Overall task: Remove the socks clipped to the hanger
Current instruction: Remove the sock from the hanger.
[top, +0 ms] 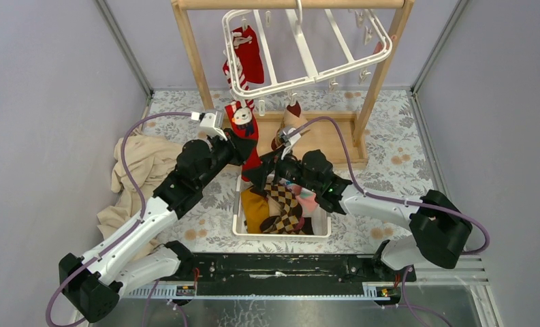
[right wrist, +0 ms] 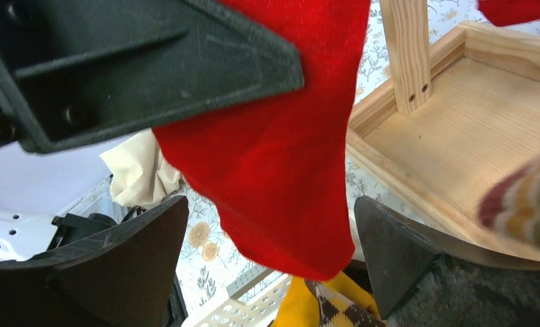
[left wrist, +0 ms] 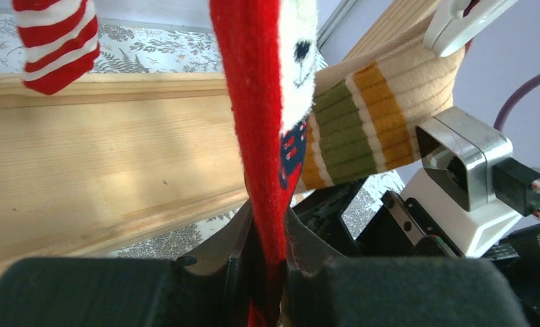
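Left pincer (left wrist: 267, 228): I am pinching the red sock (left wrist: 253, 109) low on its hanging length, jaws pressing onto the cloth.
Right pincer (right wrist: 270, 235): I am holding it spread, the sock's toe end hanging between its fingers.
Hanger (top: 308, 65): it is hanging tilted on the wooden rack (top: 192, 54), with the red sock dangling from its near edge above the white basket (top: 280, 235).

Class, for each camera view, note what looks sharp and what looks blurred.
Top external: evenly lit, sharp throughout. Left wrist: red sock crisp, left gripper a dark blur. Right wrist: striped sock at the edge blurred, rack base sharp.
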